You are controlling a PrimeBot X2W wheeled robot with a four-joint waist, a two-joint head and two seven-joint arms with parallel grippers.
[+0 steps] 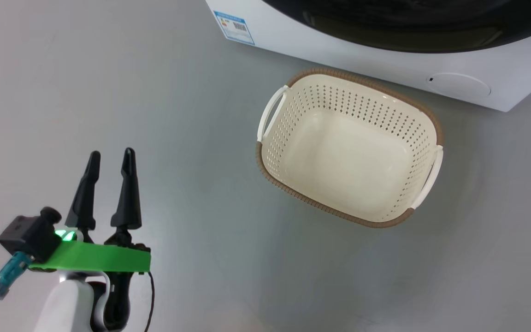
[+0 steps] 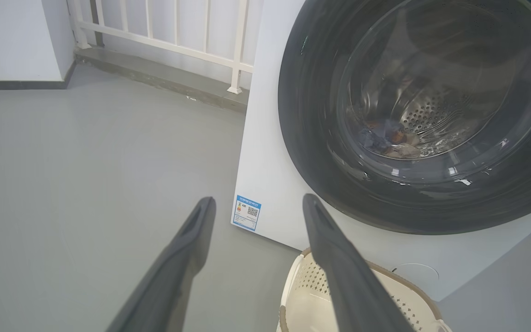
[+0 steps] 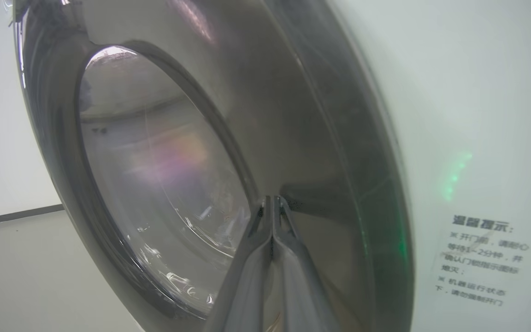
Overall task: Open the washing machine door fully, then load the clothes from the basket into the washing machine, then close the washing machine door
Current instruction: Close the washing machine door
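Though the washing machine door [image 2: 302, 138] lies against the washing machine [image 2: 265, 161], latching cannot be confirmed: slip risk.
Right gripper [image 3: 272, 203]: pressed together, tips at glossy rim, lower centre of right wrist view; may skid off, door springing ajar. Left gripper [image 1: 111, 154]: spread, empty, lower left. Basket [image 1: 339, 74]: empty, centre. Clothes [image 2: 387, 138]: behind glass, upper right.
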